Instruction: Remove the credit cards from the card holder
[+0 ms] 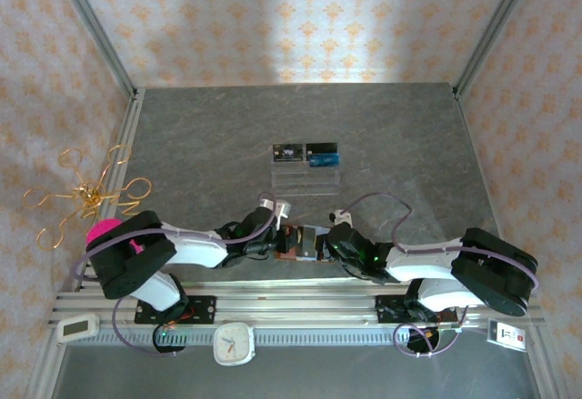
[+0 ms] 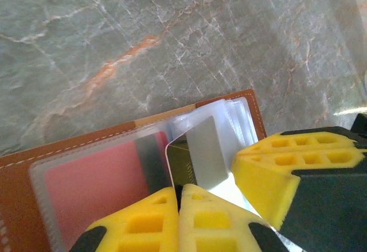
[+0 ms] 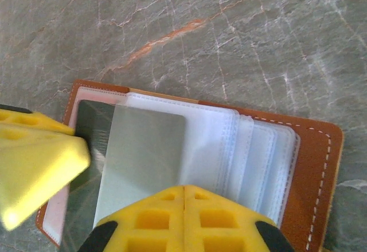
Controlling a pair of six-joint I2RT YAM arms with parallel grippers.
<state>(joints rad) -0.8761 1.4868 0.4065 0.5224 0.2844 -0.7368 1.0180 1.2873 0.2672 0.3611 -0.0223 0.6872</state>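
The card holder (image 1: pixel 306 241), brown leather with clear sleeves, lies open on the grey table between both grippers. My left gripper (image 2: pixel 179 187) is shut on the near edge of a dark credit card (image 2: pixel 187 165) that sticks partway out of a sleeve. A red card (image 2: pixel 92 189) sits inside another sleeve. My right gripper (image 3: pixel 183 187) is shut, its tips on the clear sleeves (image 3: pixel 229 143) over the holder's leather (image 3: pixel 317 166); whether it pinches a sleeve cannot be told. From above, the left gripper (image 1: pixel 276 239) meets the holder from the left, the right gripper (image 1: pixel 330 244) from the right.
A clear acrylic rack (image 1: pixel 307 177) stands behind the holder with a black card (image 1: pixel 287 152) and a blue card (image 1: pixel 323 156) on it. A gold wire ornament (image 1: pixel 86 194) is at the left edge. A white clock (image 1: pixel 234 343) sits by the arm bases.
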